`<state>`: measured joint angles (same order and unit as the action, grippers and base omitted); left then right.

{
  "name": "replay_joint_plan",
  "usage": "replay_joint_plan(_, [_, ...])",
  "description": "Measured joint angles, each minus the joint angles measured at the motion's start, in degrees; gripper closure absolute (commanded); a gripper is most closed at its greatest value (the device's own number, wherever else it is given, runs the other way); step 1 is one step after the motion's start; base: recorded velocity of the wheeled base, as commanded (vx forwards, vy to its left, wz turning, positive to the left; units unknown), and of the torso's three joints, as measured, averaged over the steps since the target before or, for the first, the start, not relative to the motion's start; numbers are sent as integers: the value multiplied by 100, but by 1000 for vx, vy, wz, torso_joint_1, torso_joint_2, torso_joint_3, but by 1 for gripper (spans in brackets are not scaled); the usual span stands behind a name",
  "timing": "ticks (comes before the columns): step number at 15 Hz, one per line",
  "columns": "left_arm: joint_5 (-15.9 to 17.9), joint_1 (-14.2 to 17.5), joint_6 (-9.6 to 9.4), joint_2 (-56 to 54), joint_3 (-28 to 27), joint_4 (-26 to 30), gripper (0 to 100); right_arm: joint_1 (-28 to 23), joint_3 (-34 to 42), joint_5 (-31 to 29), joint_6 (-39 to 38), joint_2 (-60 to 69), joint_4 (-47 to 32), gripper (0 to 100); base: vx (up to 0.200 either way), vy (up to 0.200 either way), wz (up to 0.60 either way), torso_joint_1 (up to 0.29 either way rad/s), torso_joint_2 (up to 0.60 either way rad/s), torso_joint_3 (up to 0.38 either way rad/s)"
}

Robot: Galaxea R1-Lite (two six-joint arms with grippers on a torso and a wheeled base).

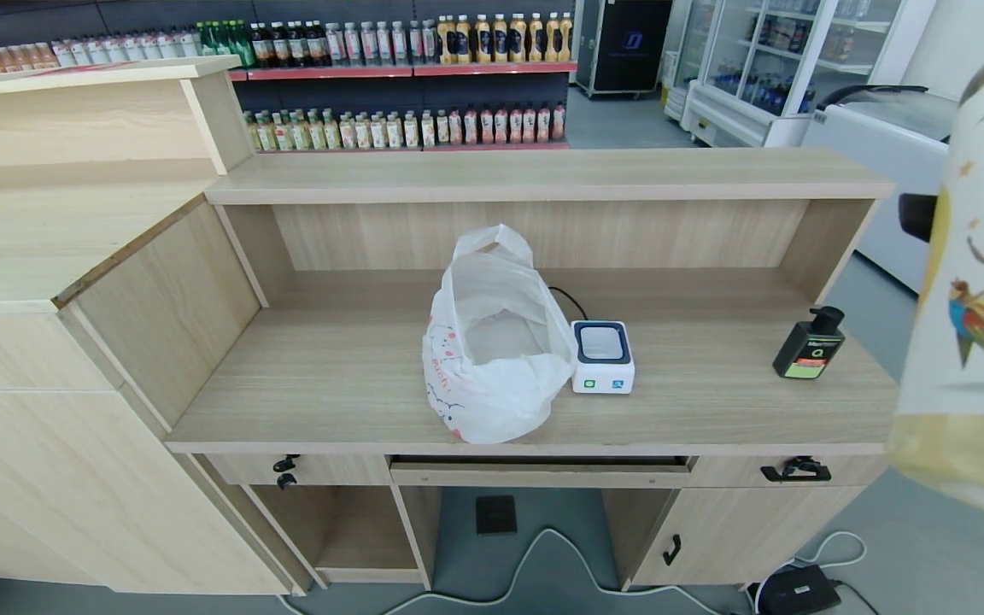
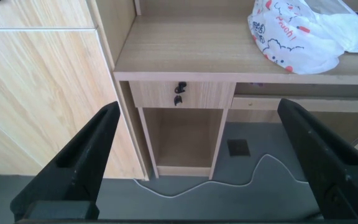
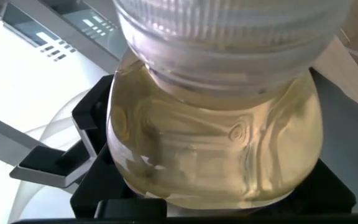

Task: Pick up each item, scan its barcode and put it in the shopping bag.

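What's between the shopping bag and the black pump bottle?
In the head view, the white scanner beside the shopping bag, then bare countertop.

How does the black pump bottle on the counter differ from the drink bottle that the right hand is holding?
The black pump bottle stands upright on the counter, untouched; the drink bottle is held up in the right hand. The black pump bottle is dark and opaque with a pump top; the drink bottle is clear, with pale yellow liquid and a colourful picture label. Shared: neither is in the shopping bag yet.
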<state>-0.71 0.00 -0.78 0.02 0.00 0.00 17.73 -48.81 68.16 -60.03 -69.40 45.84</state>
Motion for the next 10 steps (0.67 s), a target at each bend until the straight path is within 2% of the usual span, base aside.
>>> replay_joint_plan(10, [-5, 0, -1, 0, 0, 0, 0, 85, 449, -55, 145, 196, 12, 100, 0, 0, 0, 0, 0, 0])
